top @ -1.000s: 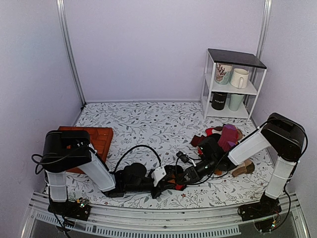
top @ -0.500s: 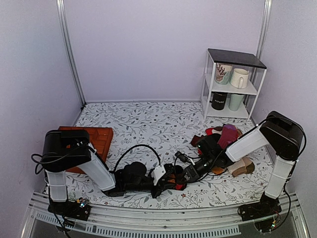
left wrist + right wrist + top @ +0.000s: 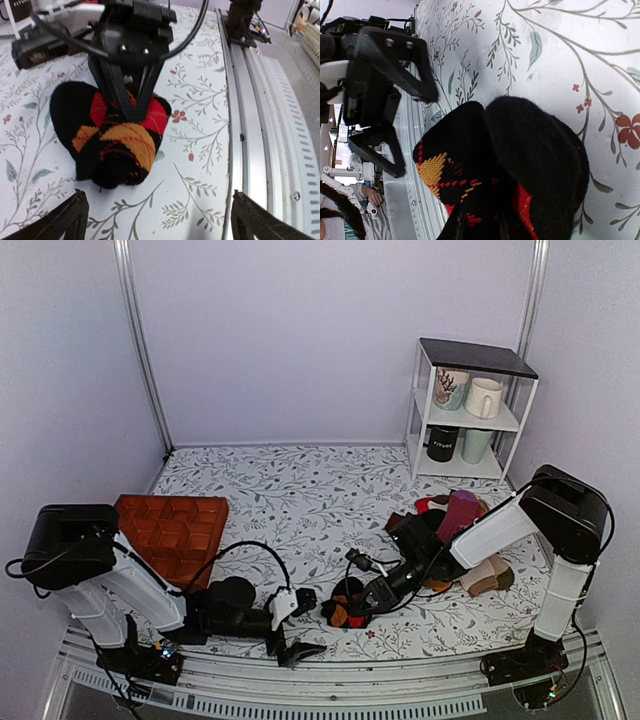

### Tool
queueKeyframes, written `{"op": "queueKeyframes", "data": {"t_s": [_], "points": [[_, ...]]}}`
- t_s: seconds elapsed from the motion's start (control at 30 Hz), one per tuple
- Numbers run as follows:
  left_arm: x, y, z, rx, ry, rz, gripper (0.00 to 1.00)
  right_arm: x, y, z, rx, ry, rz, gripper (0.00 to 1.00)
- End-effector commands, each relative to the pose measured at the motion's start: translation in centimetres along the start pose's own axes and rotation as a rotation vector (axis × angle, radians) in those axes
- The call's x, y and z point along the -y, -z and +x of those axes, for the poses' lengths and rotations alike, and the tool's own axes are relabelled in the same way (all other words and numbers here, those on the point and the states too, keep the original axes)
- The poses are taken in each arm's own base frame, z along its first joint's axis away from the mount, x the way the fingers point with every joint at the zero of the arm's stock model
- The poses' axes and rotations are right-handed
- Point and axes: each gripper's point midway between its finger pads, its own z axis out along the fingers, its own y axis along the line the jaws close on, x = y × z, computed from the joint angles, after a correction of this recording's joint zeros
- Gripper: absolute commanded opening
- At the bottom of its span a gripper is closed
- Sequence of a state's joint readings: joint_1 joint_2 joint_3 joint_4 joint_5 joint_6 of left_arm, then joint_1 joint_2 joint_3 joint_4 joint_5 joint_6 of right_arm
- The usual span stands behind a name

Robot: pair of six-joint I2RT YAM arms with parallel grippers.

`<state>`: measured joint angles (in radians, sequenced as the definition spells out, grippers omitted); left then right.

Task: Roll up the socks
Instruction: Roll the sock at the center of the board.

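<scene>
While the right gripper (image 3: 131,107) pinches the socks (image 3: 112,137) from above, its jaws nearly closed and sunk into the red and orange knit, the black argyle pair lies bunched into a short fat wad on the table (image 3: 300,500), near the front edge and about midway along it. The left gripper (image 3: 300,625) stands spread as wide as it goes, holds nothing, and sits apart from the socks, closer to the front edge on their left. The rolling looks close to done, but I cannot tell whether a cuff is turned over the wad to lock it. That is the main risk: if the right gripper lets go with nothing tucked, the springy knit could slacken and unroll. Lifting away with fingers buried in the fabric could snag a loop and drag the wad open or tip it over. If the left gripper comes in low to help, a finger could shove the socks instead of straddling them, and the rail (image 3: 250,125) lies just beyond the front edge, so a push that way might send them off the cloth.
</scene>
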<state>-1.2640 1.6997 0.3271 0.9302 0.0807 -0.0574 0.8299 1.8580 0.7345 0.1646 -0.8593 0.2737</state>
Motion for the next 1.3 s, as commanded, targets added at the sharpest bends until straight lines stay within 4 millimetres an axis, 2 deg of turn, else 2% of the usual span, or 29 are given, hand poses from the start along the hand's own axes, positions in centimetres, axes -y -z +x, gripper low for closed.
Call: {"op": "queueKeyframes", "data": {"t_s": [0.0,0.07,0.13,0.3,0.5,0.67,0.97,1.03,1.27], "points": [[-0.3,0.7,-2.3,0.053,-0.035,-0.036,0.99,5.3,-0.4,4.8,-0.106,-0.139,0.224,0.11],[0.1,1.0,-3.3,0.096,-0.041,-0.010,0.99,5.3,-0.4,4.8,-0.106,-0.139,0.224,0.11],[1.0,0.4,-3.7,0.095,-0.066,0.045,1.00,5.3,-0.4,4.8,-0.106,-0.141,0.226,0.11],[1.8,-2.1,-2.4,0.034,-0.069,0.103,0.93,5.4,-0.4,4.8,-0.110,-0.143,0.227,0.11],[0.4,-3.6,-2.5,0.045,-0.050,0.067,0.93,5.4,-0.4,5.0,-0.112,-0.146,0.228,0.11],[-0.2,-4.0,-0.9,-0.011,-0.014,0.050,0.92,5.3,-0.3,5.0,-0.109,-0.141,0.228,0.11],[-0.9,-5.9,0.4,-0.071,-0.038,0.026,0.92,5.5,-0.4,5.4,-0.116,-0.148,0.227,0.11],[-0.8,-5.5,-0.2,-0.046,-0.056,0.025,0.92,5.4,-0.3,5.4,-0.116,-0.147,0.226,0.11],[-0.2,-1.6,-5.0,0.102,-0.143,-0.043,0.99,5.4,-0.3,5.5,-0.114,-0.149,0.229,0.11]]}}
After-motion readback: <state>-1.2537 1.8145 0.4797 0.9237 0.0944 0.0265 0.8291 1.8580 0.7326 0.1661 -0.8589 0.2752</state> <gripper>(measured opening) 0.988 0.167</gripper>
